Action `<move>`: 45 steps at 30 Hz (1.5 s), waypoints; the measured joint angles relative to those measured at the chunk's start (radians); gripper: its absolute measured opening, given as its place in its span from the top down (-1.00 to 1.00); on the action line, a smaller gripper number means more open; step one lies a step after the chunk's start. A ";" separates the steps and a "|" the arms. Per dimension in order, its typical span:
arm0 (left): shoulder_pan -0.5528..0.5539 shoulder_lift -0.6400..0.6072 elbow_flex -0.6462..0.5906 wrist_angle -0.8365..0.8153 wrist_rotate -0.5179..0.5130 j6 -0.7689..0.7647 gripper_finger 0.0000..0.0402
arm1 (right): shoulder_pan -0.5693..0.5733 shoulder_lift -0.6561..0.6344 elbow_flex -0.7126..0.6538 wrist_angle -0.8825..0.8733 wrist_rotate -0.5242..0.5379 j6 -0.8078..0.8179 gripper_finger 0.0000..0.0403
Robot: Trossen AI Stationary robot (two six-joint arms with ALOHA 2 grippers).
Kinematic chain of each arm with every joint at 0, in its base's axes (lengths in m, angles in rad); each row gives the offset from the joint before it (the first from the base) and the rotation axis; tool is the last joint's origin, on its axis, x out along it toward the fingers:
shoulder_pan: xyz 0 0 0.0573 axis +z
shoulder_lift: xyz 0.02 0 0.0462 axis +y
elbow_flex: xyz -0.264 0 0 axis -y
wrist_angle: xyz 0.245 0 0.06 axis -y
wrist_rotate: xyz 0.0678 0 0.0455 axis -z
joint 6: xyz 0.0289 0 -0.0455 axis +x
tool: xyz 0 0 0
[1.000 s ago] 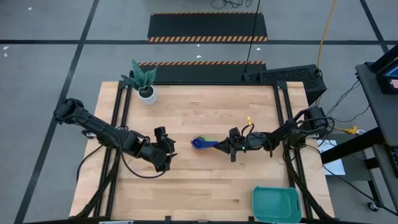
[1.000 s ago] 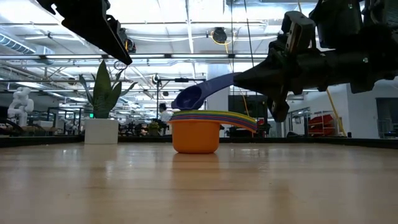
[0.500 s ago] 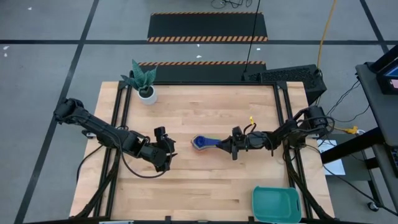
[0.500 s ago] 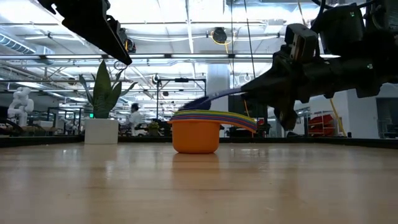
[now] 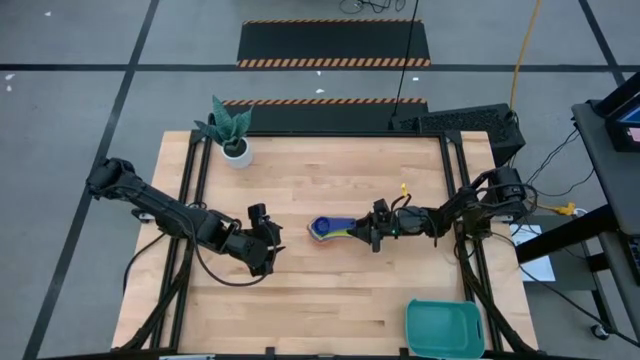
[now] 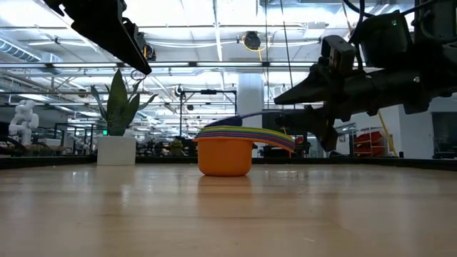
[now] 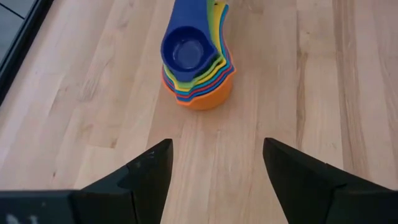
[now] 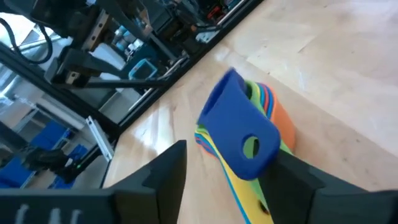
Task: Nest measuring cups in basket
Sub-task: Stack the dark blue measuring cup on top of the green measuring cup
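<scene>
The measuring cups (image 5: 322, 229) sat nested mid-surface – dark blue cup (image 7: 185, 52) on top, well apart from the basket (image 5: 444, 326). The right gripper (image 5: 372, 230) stood spread around the handles, evidently releasing; the left gripper (image 5: 268, 243) hung spread nearby – waiting

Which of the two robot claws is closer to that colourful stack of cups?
The right one. The right gripper sits at the handle end of the stack of cups, fingers apart around the blue handle. The left gripper hangs off to the stack's other side, clearly apart.
</scene>
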 joint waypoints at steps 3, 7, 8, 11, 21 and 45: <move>0.000 0.000 0.000 0.000 0.000 0.000 -0.26 | -0.015 0.000 0.000 -0.011 -0.065 0.008 0.09; 0.000 0.000 0.000 0.000 0.000 0.000 -0.26 | -0.015 -0.005 0.000 -0.015 -0.115 0.010 0.08; 0.000 0.000 0.000 0.000 0.000 0.000 -0.26 | -0.015 -0.010 0.000 -0.016 -0.116 0.002 0.08; 0.000 0.000 0.000 0.000 0.000 0.000 -0.26 | -0.015 -0.037 0.000 -0.033 -0.119 -0.005 0.08; 0.000 0.000 0.000 0.003 0.000 -0.009 -0.26 | -0.015 -0.280 0.001 -0.452 -0.085 -0.049 0.08; 0.079 0.015 0.001 0.349 -0.064 0.098 -0.26 | 0.082 -0.644 0.001 -0.888 0.078 -0.387 0.08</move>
